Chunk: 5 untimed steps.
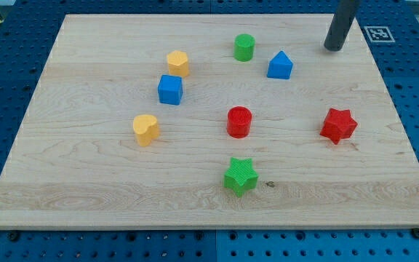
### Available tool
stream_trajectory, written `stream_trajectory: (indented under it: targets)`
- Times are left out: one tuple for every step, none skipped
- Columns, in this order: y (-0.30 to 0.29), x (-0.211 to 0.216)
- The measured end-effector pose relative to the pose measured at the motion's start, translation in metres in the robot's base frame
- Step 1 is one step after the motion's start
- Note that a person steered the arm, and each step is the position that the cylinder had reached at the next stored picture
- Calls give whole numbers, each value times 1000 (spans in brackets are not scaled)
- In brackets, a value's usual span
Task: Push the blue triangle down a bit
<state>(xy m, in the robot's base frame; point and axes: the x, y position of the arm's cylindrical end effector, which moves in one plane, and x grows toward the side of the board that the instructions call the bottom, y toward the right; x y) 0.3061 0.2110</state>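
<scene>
**Ana:** Looking at the desk [71, 189], where is the blue triangle [280, 65] now?

**Ben:** It is in the upper right part of the board, near the green cylinder [244, 47], which stands to its left and a little higher. My tip [333, 48] is to the right of the triangle and slightly above it, apart from it, not touching.

**Ana:** And the pincer, is it spread or pressed together?

**Ben:** This arm carries no pincer, only a straight dark rod, so there is nothing to spread or to close. It can only push.

**Ana:** How will the triangle handle, you think?

**Ben:** I judge it is small, light and stiff, like plastic, and the wood looks smooth, so it should slide easily. A push off the centre may turn it instead of moving it straight.

**Ana:** So where to touch it?

**Ben:** On its top edge, in the middle. The tip must first go above the triangle, toward the view's top, then press down gently toward the view's bottom.

**Ana:** Is something in the way?

**Ben:** The red cylinder [238, 121] and the red star [338, 125] lie lower, well apart. A small push should not reach them.
</scene>
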Motion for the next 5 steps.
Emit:
stream_trajectory:
  targets:
    - [-89,14]
    - [-94,14]
    - [-94,13]
    - [-90,5]
    - [-90,3]
